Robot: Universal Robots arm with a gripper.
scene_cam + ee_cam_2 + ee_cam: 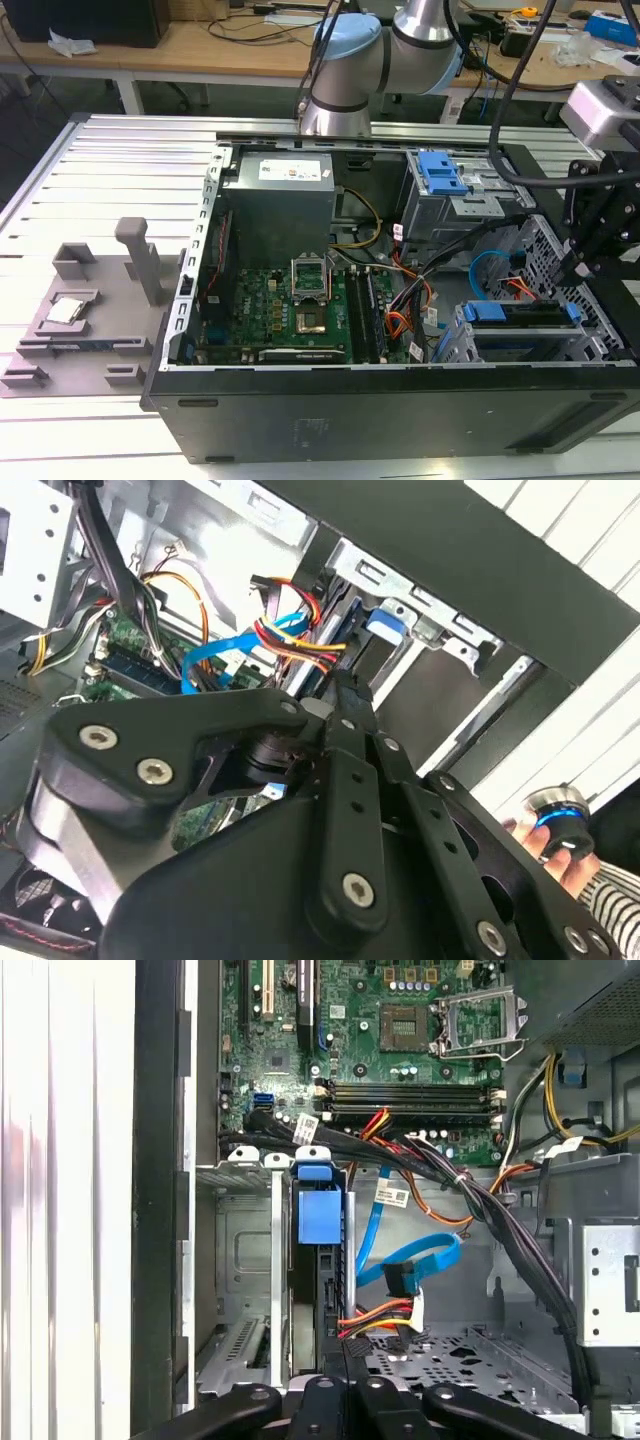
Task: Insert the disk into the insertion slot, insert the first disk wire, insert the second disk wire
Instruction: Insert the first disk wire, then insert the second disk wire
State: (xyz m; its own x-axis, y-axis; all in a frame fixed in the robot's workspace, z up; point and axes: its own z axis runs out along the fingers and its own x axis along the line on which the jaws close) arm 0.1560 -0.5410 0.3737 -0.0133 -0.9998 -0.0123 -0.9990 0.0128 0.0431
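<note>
An open black steel tower case (400, 410) is laid on its side on a ribbed aluminium table (100, 170), and wooden benches (200, 45) are seen beyond the case. Inside the case, at its end on the exterior view's right, the disk (320, 1270) is seated edge-on in the insertion slot (250, 1260), a boxy cage of grey perforated sheet metal. The disk is capped by a glossy blue plastic tab. The gripper (346, 1344), built of matte black bolted links, is poised inside the case just beside the disk, its jaws drawn together with no gap seen at the tips. A flat blue data cable (420, 1258) and red, yellow and orange wires (375, 1312) are draped within the case next to the cage. A grey moulded fixture (90, 300) is set outside the case, on the exterior view's left.
</note>
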